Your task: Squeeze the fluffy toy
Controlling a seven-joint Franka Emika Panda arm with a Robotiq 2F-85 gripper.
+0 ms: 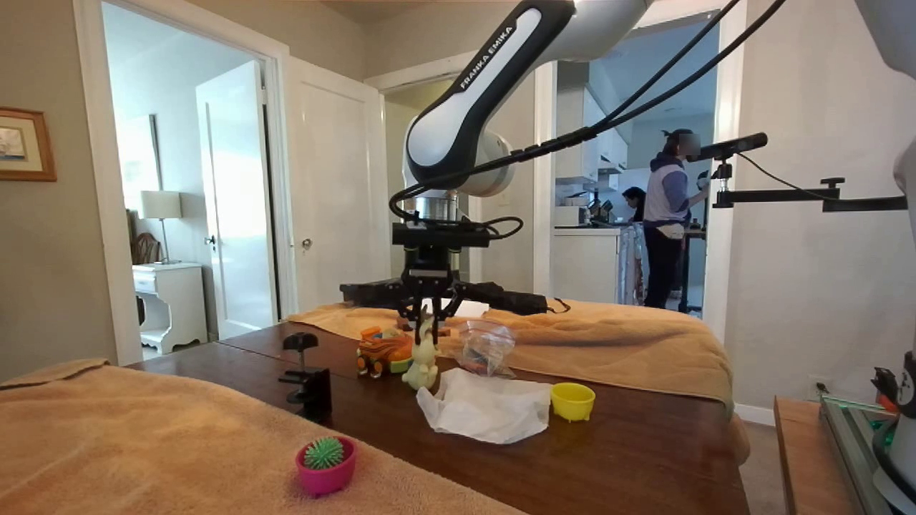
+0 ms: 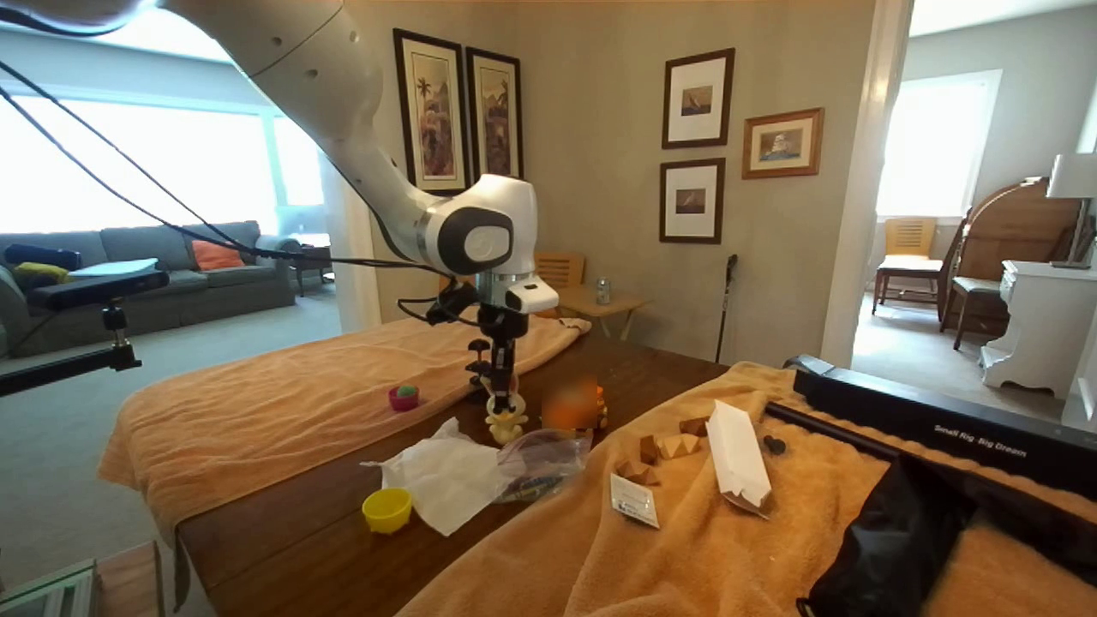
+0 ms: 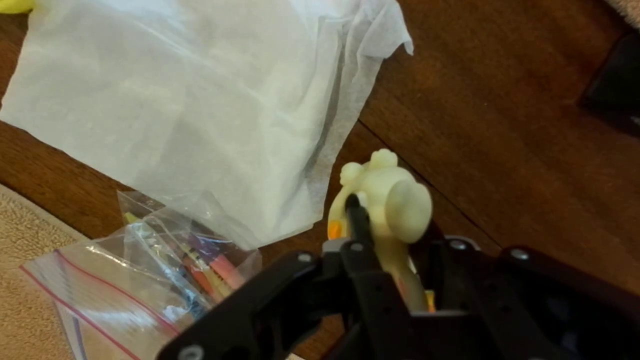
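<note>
The fluffy toy [image 1: 422, 368] is a small pale cream figure with long ears, and its surface looks smooth here. It stands upright on the dark wooden table in both exterior views. My gripper [image 1: 426, 337] points straight down from above, its two fingers closed in around the toy's upper part. Seen from the wrist, one finger [image 3: 359, 220] presses along the side of the toy [image 3: 385, 182], beside its head. The tip of the opposite finger is hidden by the toy and in dark shadow. In an exterior view the toy [image 2: 506, 426] shows below the gripper [image 2: 504, 398].
Beside the toy lie a white cloth [image 1: 494, 408] and a clear zip bag [image 3: 150, 280] of coloured sticks. An orange toy vehicle [image 1: 379, 350] stands close by. Also here are a black clamp [image 1: 315, 393], a yellow cup [image 1: 572, 402] and a pink pot [image 1: 326, 476].
</note>
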